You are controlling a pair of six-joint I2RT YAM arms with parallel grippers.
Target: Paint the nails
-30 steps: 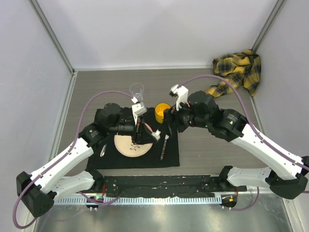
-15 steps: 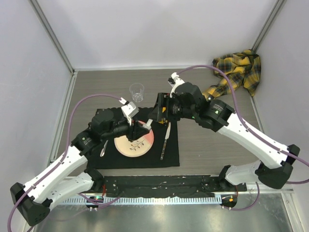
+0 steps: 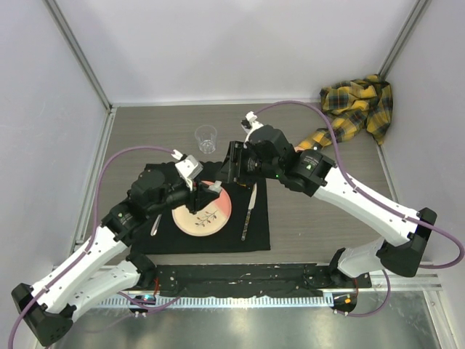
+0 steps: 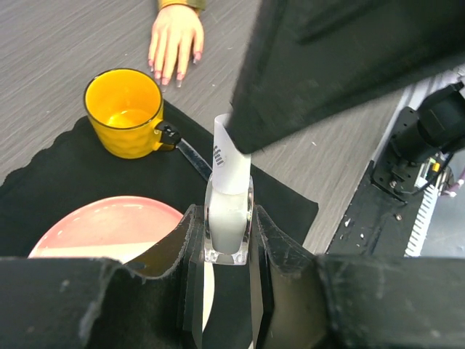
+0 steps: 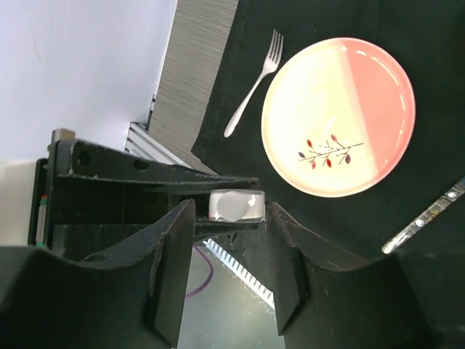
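Left wrist view: bottle (image 4: 229,211) top hidden behind right fingers (image 4: 327,65)

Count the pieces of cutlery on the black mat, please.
2: a fork lies left of the plate, a knife right of it. Others may be hidden.

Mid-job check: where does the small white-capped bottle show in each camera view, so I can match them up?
Top external: the bottle is near centre, above the plate's far edge; tiny here.
Left wrist: centre, clamped upright in the left gripper.
Right wrist: near centre, seen end-on.
Shared landmark: the pink-and-cream plate, visible in all three views.
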